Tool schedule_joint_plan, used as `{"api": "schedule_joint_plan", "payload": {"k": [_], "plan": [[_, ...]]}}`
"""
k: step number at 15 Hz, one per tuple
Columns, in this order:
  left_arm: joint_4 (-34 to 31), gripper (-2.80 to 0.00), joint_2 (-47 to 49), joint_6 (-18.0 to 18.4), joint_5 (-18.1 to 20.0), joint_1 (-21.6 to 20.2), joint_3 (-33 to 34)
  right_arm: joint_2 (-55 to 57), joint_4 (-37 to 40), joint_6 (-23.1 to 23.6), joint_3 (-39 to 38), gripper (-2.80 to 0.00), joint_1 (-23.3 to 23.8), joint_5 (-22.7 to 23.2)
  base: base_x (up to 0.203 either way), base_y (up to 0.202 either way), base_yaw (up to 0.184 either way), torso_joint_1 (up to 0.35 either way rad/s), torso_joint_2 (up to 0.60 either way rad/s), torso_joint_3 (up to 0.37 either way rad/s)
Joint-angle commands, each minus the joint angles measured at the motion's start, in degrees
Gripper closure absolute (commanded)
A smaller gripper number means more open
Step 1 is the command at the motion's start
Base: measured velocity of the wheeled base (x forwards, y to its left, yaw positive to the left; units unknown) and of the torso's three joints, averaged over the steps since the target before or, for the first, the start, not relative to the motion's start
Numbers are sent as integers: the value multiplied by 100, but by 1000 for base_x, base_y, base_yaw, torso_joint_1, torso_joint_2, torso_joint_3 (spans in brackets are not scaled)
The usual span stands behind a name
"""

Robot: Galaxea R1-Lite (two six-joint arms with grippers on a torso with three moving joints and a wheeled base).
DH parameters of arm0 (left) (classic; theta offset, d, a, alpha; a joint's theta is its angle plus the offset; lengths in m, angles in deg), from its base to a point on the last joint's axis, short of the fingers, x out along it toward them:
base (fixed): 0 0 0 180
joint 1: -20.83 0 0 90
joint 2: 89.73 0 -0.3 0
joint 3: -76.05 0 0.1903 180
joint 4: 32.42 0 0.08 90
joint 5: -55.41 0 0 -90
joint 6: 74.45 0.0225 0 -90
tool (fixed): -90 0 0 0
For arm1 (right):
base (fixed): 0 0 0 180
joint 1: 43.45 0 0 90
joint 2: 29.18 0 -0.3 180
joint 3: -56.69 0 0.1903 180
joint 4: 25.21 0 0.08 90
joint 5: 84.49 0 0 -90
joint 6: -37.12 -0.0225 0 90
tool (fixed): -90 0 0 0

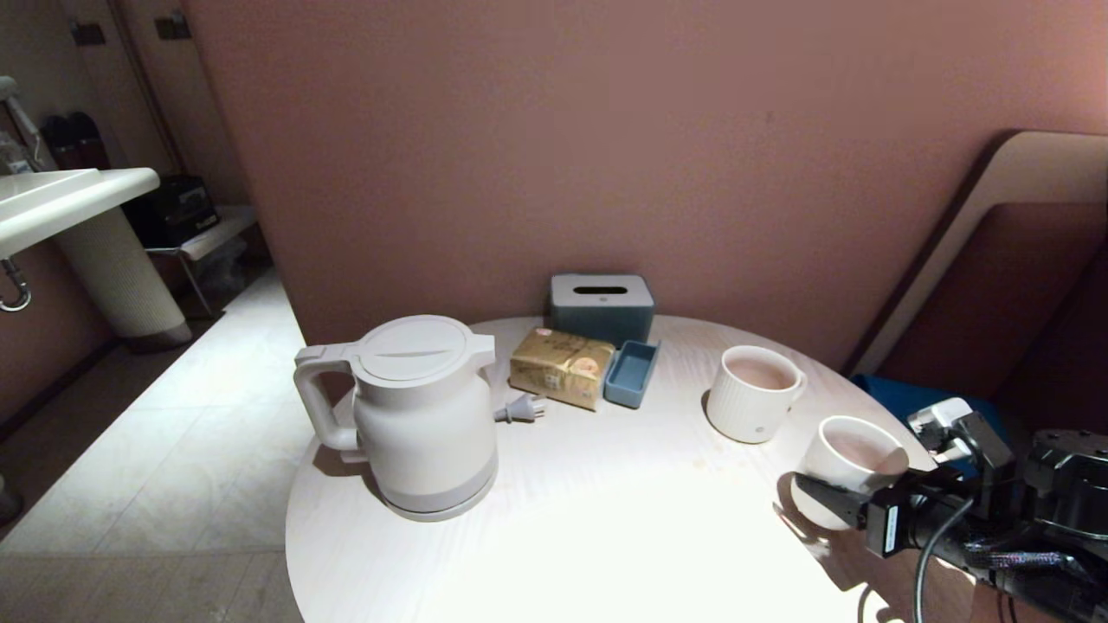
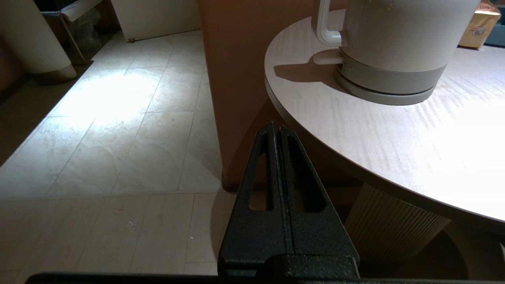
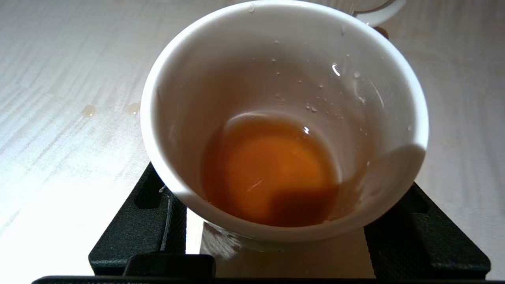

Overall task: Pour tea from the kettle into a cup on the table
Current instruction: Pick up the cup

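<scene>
We list: right gripper [image 3: 276, 221] clasping the cup [image 3: 284, 118] of tea [image 3: 272, 169]; left gripper [image 2: 277, 130] clenched empty beside table [image 2: 394, 138].

A wide bare stretch of the round worktop [image 1: 606, 519] lies open between the kettle [image 1: 415, 415] on the left and the two cups on the right. At the back, a tissue box [image 1: 602, 307], a wrapped packet [image 1: 561, 367] and a small blue tray [image 1: 631, 374] crowd the wall side. The kettle's plug [image 1: 521, 408] lies just beside its body. The white mug [image 1: 753, 394] stands close behind the cup [image 1: 844, 463], leaving only a narrow gap. The right gripper [image 1: 818, 493] flanks the cup, jaws on either side.
</scene>
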Motion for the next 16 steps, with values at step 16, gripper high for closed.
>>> {"api": "schedule_joint_plan", "payload": {"k": [16], "plan": [[3, 0, 7, -2, -3, -2, 0, -683, 2625, 2, 2494, 0, 694, -386, 0, 0, 0, 0, 0, 0]]}}
